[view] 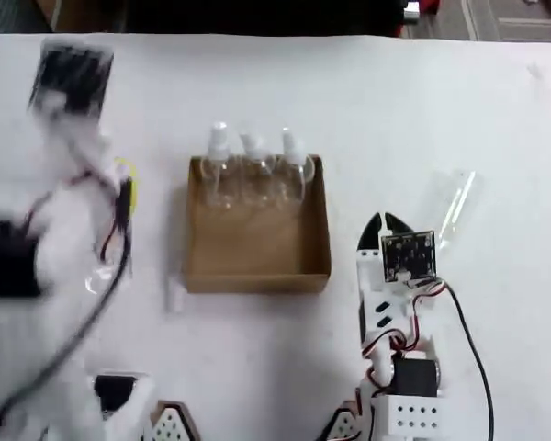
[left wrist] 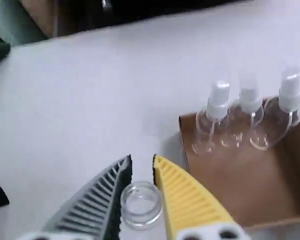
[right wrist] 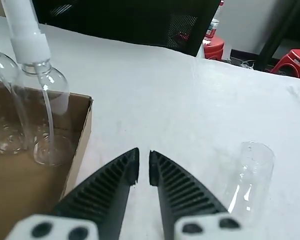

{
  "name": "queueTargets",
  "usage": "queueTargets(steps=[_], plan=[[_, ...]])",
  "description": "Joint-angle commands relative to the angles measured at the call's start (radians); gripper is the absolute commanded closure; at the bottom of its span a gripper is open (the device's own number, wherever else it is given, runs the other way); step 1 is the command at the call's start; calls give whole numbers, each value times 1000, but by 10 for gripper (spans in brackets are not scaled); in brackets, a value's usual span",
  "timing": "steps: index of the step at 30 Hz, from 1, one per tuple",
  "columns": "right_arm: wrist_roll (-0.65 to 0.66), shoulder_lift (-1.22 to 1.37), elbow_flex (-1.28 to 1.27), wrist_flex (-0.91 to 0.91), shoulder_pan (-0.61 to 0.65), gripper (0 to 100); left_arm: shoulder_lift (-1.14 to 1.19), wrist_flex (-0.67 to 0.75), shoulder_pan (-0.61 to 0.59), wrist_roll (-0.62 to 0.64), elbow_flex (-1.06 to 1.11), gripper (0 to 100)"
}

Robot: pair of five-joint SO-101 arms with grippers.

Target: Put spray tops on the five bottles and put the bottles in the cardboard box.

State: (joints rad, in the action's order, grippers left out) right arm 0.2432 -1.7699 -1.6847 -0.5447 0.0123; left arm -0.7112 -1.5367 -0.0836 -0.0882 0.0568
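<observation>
Three capped bottles (view: pixel 253 170) with spray tops stand upright in a row along the far wall of the cardboard box (view: pixel 257 274), touching each other. Left end effector (left wrist: pixel 142 162) is clenched on an uncapped clear bottle (left wrist: pixel 141 204), gripping near its open mouth between the black and yellow fingers. It sits left of the box over the white tabletop (view: pixel 395 101). Right end effector (right wrist: pixel 144 152) is just right of the box's near-right corner, jaws a narrow slit apart with nothing between them. Second uncapped bottle (view: pixel 455 207) lies on its side on the tabletop, just beyond and right of the right end effector. Small white piece (view: pixel 174 296) lies at the box's near-left corner; can't tell what it is.
</observation>
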Motion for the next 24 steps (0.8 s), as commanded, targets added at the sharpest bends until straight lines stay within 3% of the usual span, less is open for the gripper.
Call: queueTargets(steps=[1,7,11,24], plan=[[12,-13,-8,-2,7,974,-352,230,31,51,239,977],[12,-13,-8,-2,7,975,-529,471,200,155,520,977],[12,-13,-8,-2,7,975,-619,753,289,163,813,977],[12,-13,-8,5,7,976,-707,1557,302,71,1458,976]])
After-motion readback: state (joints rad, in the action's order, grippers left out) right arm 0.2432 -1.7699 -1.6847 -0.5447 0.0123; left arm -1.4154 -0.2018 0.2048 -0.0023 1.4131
